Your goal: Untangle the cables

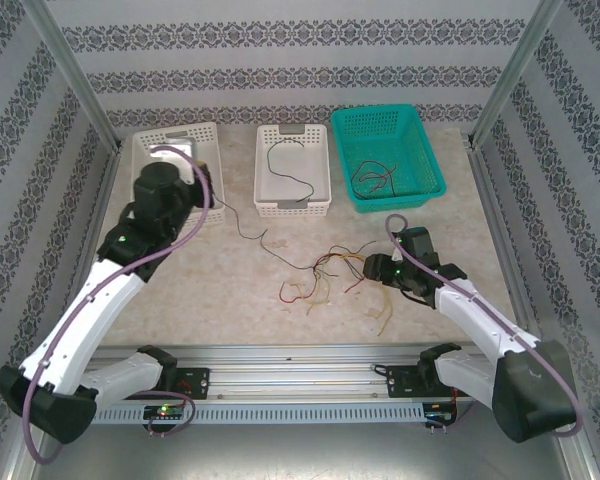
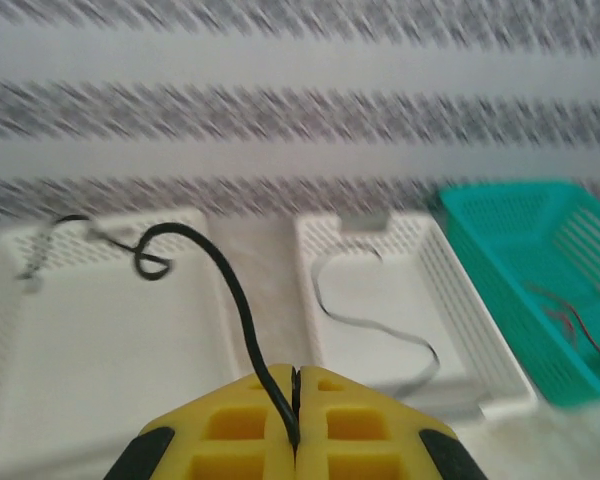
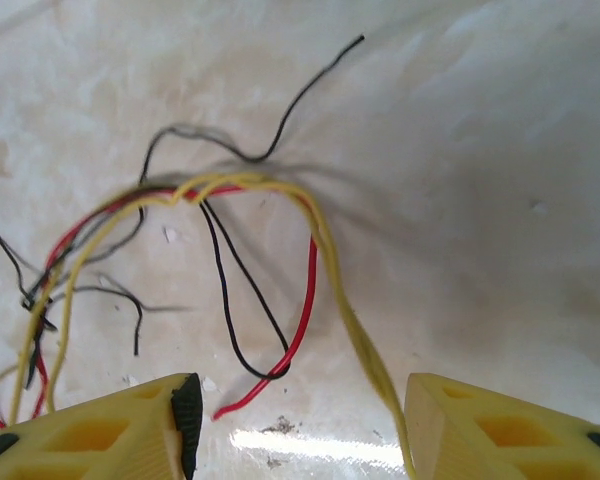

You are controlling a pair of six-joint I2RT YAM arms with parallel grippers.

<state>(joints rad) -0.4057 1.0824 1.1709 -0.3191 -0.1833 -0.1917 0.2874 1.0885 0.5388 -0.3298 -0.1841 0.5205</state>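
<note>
Untangling job: a tangle of thin red, yellow and black cables [image 1: 325,272] lies on the marbled bench [image 1: 210,290], on the near side of the middle white slotted plastic basket [image 1: 292,208]. The right pincer [image 3: 300,420] gapes wide over it. The left pincer [image 2: 295,425], left of that basket, clamps one black cable [image 2: 235,300].

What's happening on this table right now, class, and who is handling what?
The left gripper is shut on a black wire above the left white basket. The right gripper hangs open over the tangle of red, yellow and black wires on the table. A second wire lies in the middle white basket, reddish wires in the teal basket.
</note>
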